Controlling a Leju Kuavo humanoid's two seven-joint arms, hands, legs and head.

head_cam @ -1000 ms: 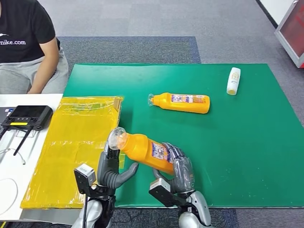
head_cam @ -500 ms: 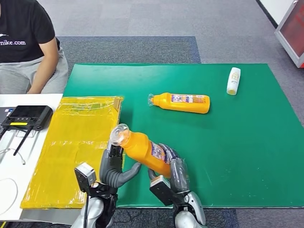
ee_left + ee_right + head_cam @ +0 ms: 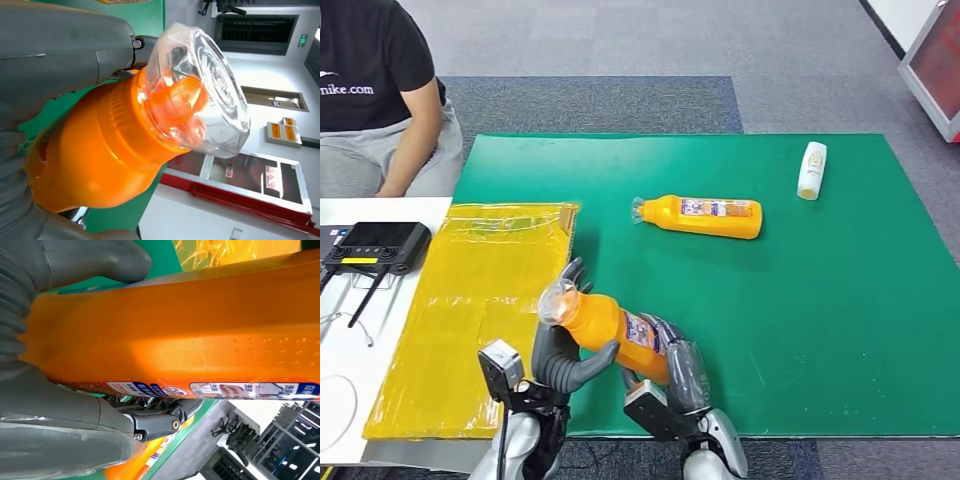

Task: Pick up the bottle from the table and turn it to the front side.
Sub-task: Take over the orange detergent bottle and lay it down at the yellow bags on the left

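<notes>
We see two orange bottles of smooth glossy plastic, each a long flattened body tapering to a neck under a clear faceted cap. The held bottle [image 3: 610, 328] sits low and centre-left in the head view, raised off the green mat [image 3: 810, 330] and tilted, its clear cap [image 3: 552, 300] pointing to the upper left. A blue and white label wraps its lower body, and fine raised dots show on one face in the right wrist view. The second bottle [image 3: 701, 216] lies flat on its side near the middle of the frame, cap to the left. One small white bottle [image 3: 811, 170] lies toward the upper right of the mat.

The right hand [image 3: 675, 372] comes up from the bottom edge and is clamped around the lower body of the held bottle, thumb on one side and dark fingers on the other. The left hand [image 3: 563, 352] cups the neck end: its thick grey thumb crosses beneath the bottle's shoulder while its fingers rise behind the cap, but it is open and does not grip the bottle.

The mat is matte and even. A piece of cardboard covered in crinkled, shiny yellow tape lies flat at the left, overlapping the mat's edge. A black device [image 3: 376, 245] rests on the white table [image 3: 343, 375] at the far left, and one person [image 3: 380, 100] sits in the upper left corner.
</notes>
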